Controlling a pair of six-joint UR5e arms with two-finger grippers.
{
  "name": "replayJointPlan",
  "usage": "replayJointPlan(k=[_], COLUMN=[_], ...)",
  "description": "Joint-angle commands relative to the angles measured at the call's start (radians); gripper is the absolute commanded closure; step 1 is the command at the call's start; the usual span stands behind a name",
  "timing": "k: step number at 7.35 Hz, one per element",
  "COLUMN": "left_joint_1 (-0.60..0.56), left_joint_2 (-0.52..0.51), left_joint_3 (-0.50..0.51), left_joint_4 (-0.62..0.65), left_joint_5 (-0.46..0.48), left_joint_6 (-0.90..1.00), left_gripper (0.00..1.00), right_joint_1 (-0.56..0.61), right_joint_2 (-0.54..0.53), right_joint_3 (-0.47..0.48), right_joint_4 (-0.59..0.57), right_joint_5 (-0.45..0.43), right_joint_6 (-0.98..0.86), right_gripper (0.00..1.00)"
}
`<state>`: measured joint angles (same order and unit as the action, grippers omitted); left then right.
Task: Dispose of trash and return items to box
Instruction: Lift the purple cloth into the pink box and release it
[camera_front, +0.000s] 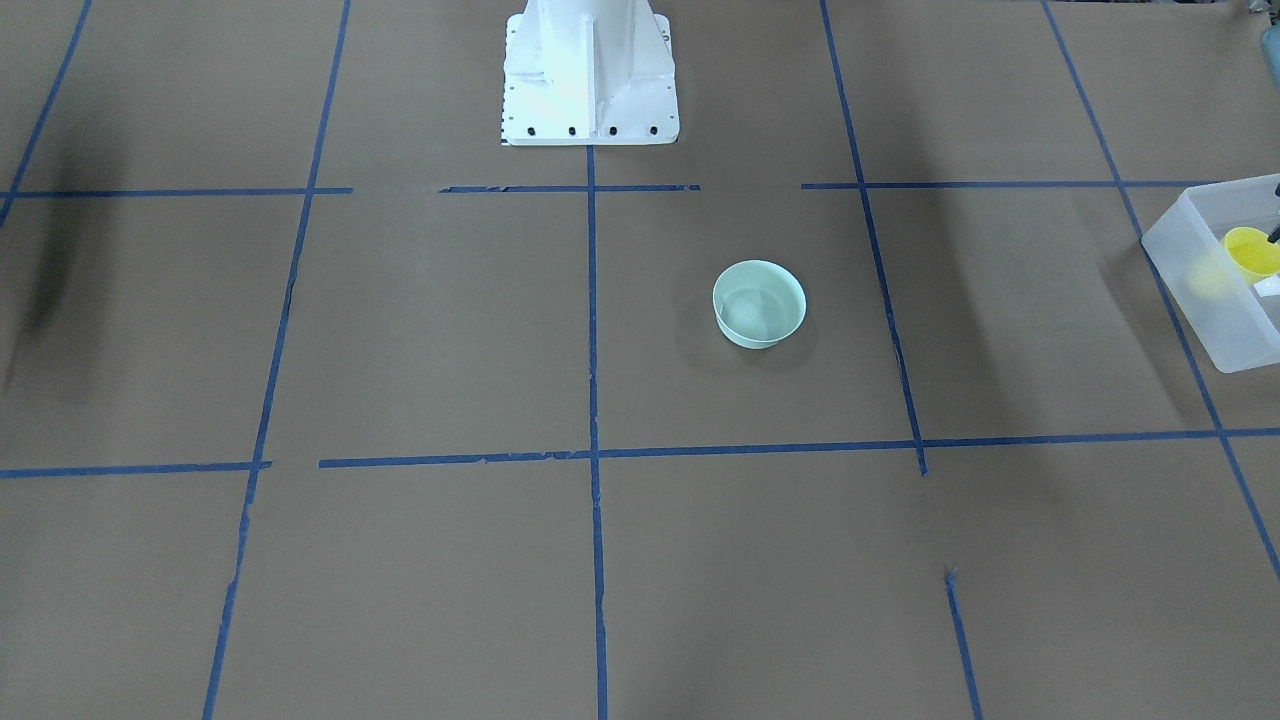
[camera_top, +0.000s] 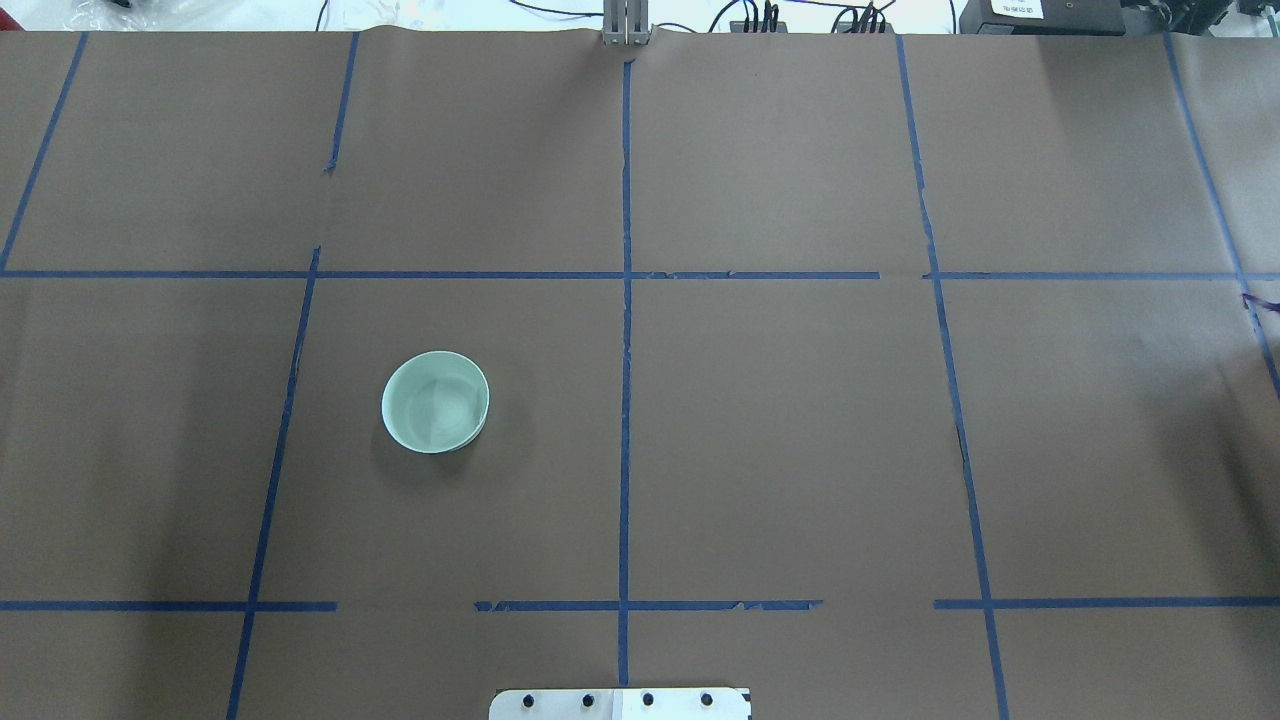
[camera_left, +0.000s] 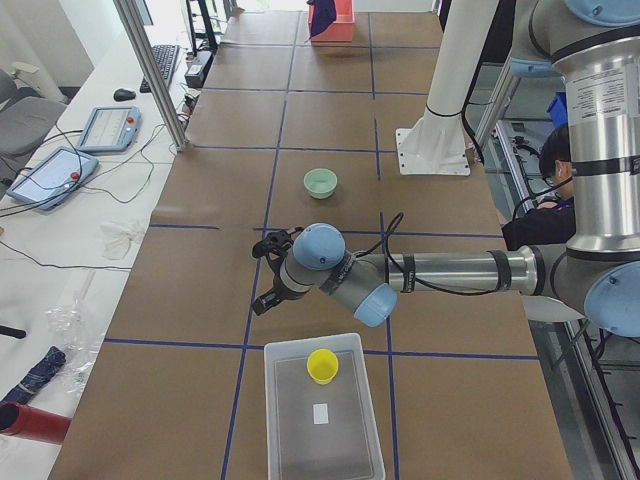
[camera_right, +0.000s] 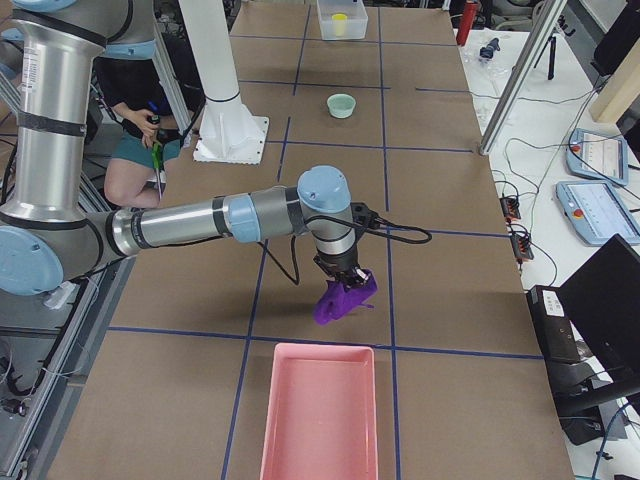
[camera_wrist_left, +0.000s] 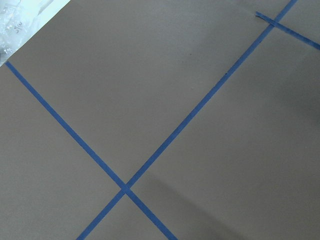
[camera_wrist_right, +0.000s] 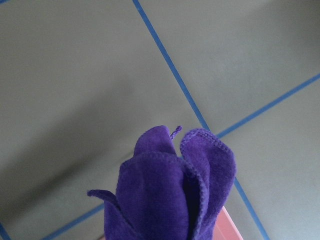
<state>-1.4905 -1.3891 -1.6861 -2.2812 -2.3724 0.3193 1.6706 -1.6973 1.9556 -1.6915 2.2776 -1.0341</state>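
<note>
**Right arm is carrying the cloth by the pink tray; bowl is waiting mid-table**

Right gripper (camera_right: 342, 273) is reading as clamped on the purple cloth (camera_wrist_right: 167, 190). Its fingers are hiding under the fabric in the wrist view, but the cloth is bunching up toward the lens and hanging clear of the table (camera_top: 800, 450). The pink tray (camera_right: 320, 420) is sitting just beside and below it, and one corner is peeking in at the bottom of the wrist view. I'm taking the cloth as the trash and the tray as the drop point; that is likely why the arm is keeping it lifted near the rim rather than dragging it.

Left gripper (camera_left: 266, 272) is hovering over bare paper near the box (camera_left: 345, 440), apart from it, on the side facing the bowl. It is showing only in the left side view, and it is released. Its wrist camera is showing brown paper, blue tape lines (camera_wrist_left: 125, 187) and some clear plastic in the top left corner.

Yellow cup (camera_left: 322, 365) is sitting upright inside the box, at the end facing the table's middle; I'm counting that item as returned.

Mint bowl (camera_front: 759, 303) is standing upright and alone in mid-table on the left arm's side, well apart from the box, with nothing touching it. It is looking like the last item out. The left arm sitting between box and bowl is making sense for that fetch, probably by pinching over the bowl's wall.
</note>
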Motion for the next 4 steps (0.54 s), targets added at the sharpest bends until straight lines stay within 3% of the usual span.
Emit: replayJointPlan(k=[1, 4], left_joint_1=[-0.001, 0.001], left_joint_2=[-0.007, -0.019], left_joint_3=[-0.012, -0.012], left_joint_4=[-0.001, -0.001], left_joint_5=[0.002, 0.005], left_joint_6=[-0.047, -0.054], left_gripper=[0.00, 0.00], right_joint_1=[0.136, 0.156], right_joint_2=[0.067, 0.039], right_joint_3=[-0.129, -0.494], right_joint_4=[-0.096, 0.158], right_joint_5=[-0.035, -0.053], right_joint_6=[-0.191, -0.179], right_gripper=[1.00, 1.00])
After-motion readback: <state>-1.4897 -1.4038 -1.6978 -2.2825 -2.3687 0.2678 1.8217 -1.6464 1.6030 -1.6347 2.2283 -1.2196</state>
